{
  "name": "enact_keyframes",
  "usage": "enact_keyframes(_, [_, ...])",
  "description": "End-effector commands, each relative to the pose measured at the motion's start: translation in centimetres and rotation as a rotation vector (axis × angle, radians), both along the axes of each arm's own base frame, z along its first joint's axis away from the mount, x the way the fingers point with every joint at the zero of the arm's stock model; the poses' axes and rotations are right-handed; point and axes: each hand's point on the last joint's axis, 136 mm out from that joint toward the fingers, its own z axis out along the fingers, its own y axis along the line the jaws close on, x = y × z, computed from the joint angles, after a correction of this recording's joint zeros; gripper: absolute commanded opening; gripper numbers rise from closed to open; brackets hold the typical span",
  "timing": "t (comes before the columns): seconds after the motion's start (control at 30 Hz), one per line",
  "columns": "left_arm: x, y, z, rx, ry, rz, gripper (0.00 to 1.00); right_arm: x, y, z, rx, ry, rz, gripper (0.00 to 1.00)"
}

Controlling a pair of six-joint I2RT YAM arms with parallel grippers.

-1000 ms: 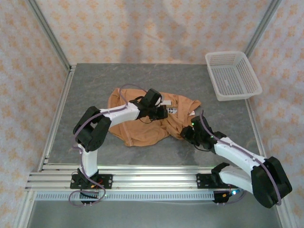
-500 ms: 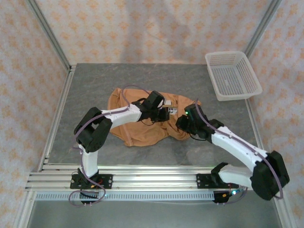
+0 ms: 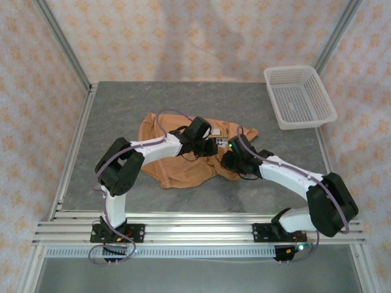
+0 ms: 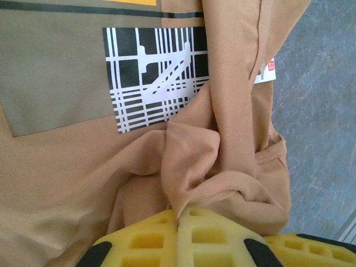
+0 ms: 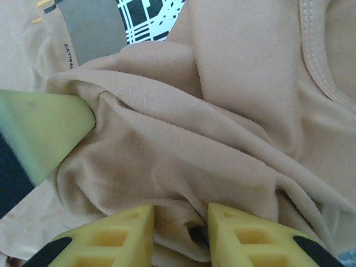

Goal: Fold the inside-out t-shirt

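T-shirt (image 3: 183, 171): one item, orange-tan, lying crumpled near the centre of the grey tabletop (image 3: 122, 110), between the two arms. One white mesh basket (image 3: 291, 69) stands at the far right corner, well apart from the garment. Two tools are on the fabric, close to each other at its right half. The left tool (image 3: 211, 145) is closed: in the left wrist view its two yellow fingers (image 4: 179, 214) meet with a bunched fold of fabric pinched where they join. The right tool (image 3: 227, 152) rests on the cloth just beside it; in the right wrist view its two yellow fingers (image 5: 181, 214) stand apart with a ridge of fabric lying in the gap, and that ridge is not clamped yet. The left wrist view shows one black-and-white grid print (image 4: 156, 72), one grey-olive panel (image 4: 55, 78) beside it, and one small white tag (image 4: 266, 69) at a hem. The right wrist view shows one stitched neckline seam (image 5: 320, 61) at the upper right.
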Motion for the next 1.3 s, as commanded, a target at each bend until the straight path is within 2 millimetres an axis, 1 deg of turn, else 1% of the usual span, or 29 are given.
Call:
enact_keyframes(0.0, [0.1, 0.4, 0.9, 0.009, -0.022, 0.011, 0.0, 1.6, 1.2, 1.1, 0.028, -0.05, -0.001, 0.17])
enact_keyframes(0.07, [0.0, 0.4, 1.1, 0.009, -0.023, 0.009, 0.0, 1.7, 1.4, 1.7, 0.034, -0.045, -0.006, 0.0])
enact_keyframes(0.1, [0.1, 0.5, 1.3, 0.011, -0.027, 0.008, 0.0, 1.6, 1.2, 2.2, 0.027, -0.044, -0.009, 0.0])
enact_keyframes(0.17, [0.2, 0.9, 1.4, 0.017, -0.029, 0.01, 0.0, 1.1, 0.4, 4.2, 0.014, -0.057, -0.021, 0.0])
enact_keyframes(0.2, [0.3, 1.1, 1.6, 0.018, -0.033, 0.011, 0.0, 0.9, 0.0, 5.4, 0.011, -0.071, -0.026, 0.0])
enact_keyframes(0.27, [0.4, 1.2, 2.0, 0.019, -0.044, 0.01, 0.0, 0.5, -0.8, 8.4, 0.008, -0.11, -0.033, 0.0])
enact_keyframes(0.3, [0.5, 1.2, 2.2, 0.017, -0.048, 0.009, 0.0, 0.3, -1.0, 9.5, 0.012, -0.124, -0.031, 0.0])
enact_keyframes(0.33, [0.5, 1.1, 2.5, 0.009, -0.051, 0.007, 0.0, 0.1, -1.1, 11.2, 0.031, -0.152, -0.03, 0.0])
enact_keyframes(0.37, [0.5, 0.9, 2.8, 0.0, -0.054, 0.005, 0.0, 0.1, -1.0, 12.4, 0.047, -0.169, -0.028, 0.0])
enact_keyframes(0.4, [0.6, 0.8, 3.1, -0.01, -0.058, 0.004, 0.0, 0.0, -0.9, 13.2, 0.064, -0.176, -0.022, 0.0])
enact_keyframes(0.47, [0.5, 0.7, 3.6, -0.024, -0.069, 0.003, 0.0, -0.1, -0.1, 14.4, 0.106, -0.174, -0.004, 0.0])
enact_keyframes(0.5, [0.5, 0.7, 3.8, -0.029, -0.073, 0.002, 0.03, 0.0, 0.3, 14.8, 0.12, -0.174, 0.004, 0.0])
enact_keyframes(0.57, [0.2, 1.0, 4.3, -0.029, -0.085, 0.0, 0.18, 0.3, 0.4, 14.8, 0.114, -0.171, 0.004, 0.0])
enact_keyframes(0.6, [0.0, 1.2, 4.4, -0.024, -0.09, -0.003, 0.29, 0.4, 0.3, 14.5, 0.102, -0.17, -0.003, 0.0])
enact_keyframes(0.63, [-0.2, 1.6, 4.6, -0.014, -0.097, -0.005, 0.42, 0.6, 0.2, 14.2, 0.097, -0.168, -0.009, 0.0])
enact_keyframes(0.67, [-0.4, 2.1, 4.9, -0.001, -0.107, -0.008, 0.46, 0.8, 0.3, 14.1, 0.099, -0.167, -0.01, 0.0])
enact_keyframes(0.73, [-1.0, 3.2, 5.1, 0.022, -0.122, -0.012, 0.51, 1.3, 0.2, 12.8, 0.069, -0.135, -0.02, 0.0])
enact_keyframes(0.8, [-1.7, 4.2, 5.2, 0.048, -0.135, -0.022, 0.53, 1.4, -0.5, 11.7, 0.029, -0.118, -0.036, 0.0])
enact_keyframes(0.83, [-2.1, 4.6, 5.4, 0.062, -0.141, -0.035, 0.53, 1.4, -1.2, 11.0, 0.003, -0.109, -0.054, 0.0])
enact_keyframes(0.9, [-2.9, 4.6, 5.7, 0.057, -0.144, -0.068, 0.53, 1.3, -2.7, 9.9, -0.022, -0.088, -0.094, 0.0])
enact_keyframes(0.93, [-3.3, 4.2, 5.9, 0.052, -0.149, -0.087, 0.54, 1.1, -3.6, 9.2, -0.027, -0.076, -0.117, 0.04])
enact_keyframes(1.0, [-3.9, 3.4, 6.1, 0.072, -0.147, -0.111, 0.56, 0.8, -5.1, 7.6, -0.027, -0.049, -0.158, 0.16])
enact_keyframes(1.03, [-4.0, 3.0, 5.8, 0.097, -0.138, -0.116, 0.56, 0.5, -5.8, 7.7, -0.009, -0.061, -0.18, 0.21])
enact_keyframes(1.1, [-4.0, 1.9, 5.2, 0.115, -0.122, -0.134, 0.56, 0.0, -6.5, 6.9, 0.009, -0.053, -0.205, 0.24])
enact_keyframes(1.17, [-3.8, 1.0, 4.2, 0.136, -0.104, -0.148, 0.56, -0.4, -6.9, 6.3, 0.014, -0.039, -0.215, 0.26])
enact_keyframes(1.27, [-3.4, 0.1, 3.0, 0.175, -0.075, -0.157, 0.56, -0.8, -7.3, 5.9, 0.01, -0.026, -0.219, 0.28])
